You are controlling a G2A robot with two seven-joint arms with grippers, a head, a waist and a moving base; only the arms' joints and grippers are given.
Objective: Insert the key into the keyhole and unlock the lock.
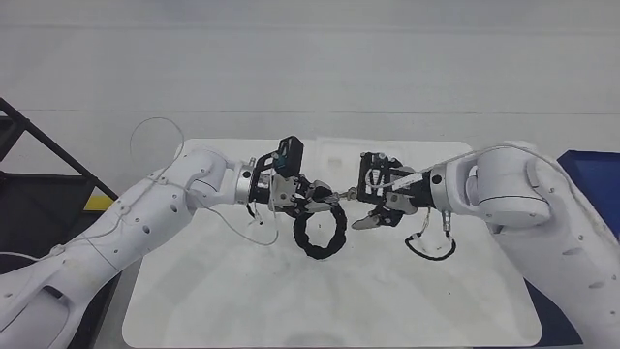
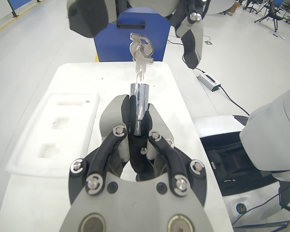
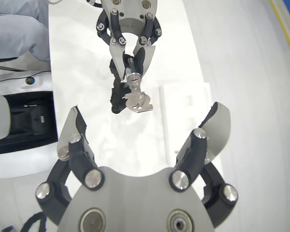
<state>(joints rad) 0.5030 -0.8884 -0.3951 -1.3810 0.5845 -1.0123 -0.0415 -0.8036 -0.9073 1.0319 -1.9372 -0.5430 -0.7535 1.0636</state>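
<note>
Over the middle of a white table (image 1: pixel 436 291), the left jaws clamp the chrome lock (image 2: pixel 139 97), with the key (image 2: pixel 142 49) partly in its keyhole. In the top view the right jaws gape wide at the key's 3 o'clock. The key looks thin, stiff and slippery, so pinch its flat head.

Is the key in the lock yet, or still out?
In: the key stands out of the lock's chrome barrel, blade inside, with the open right hand off it. Turned or not, cannot tell.

Bright, even light; glare on table (image 1: pixel 387 291), glints on lock (image 2: pixel 139 102).
</note>
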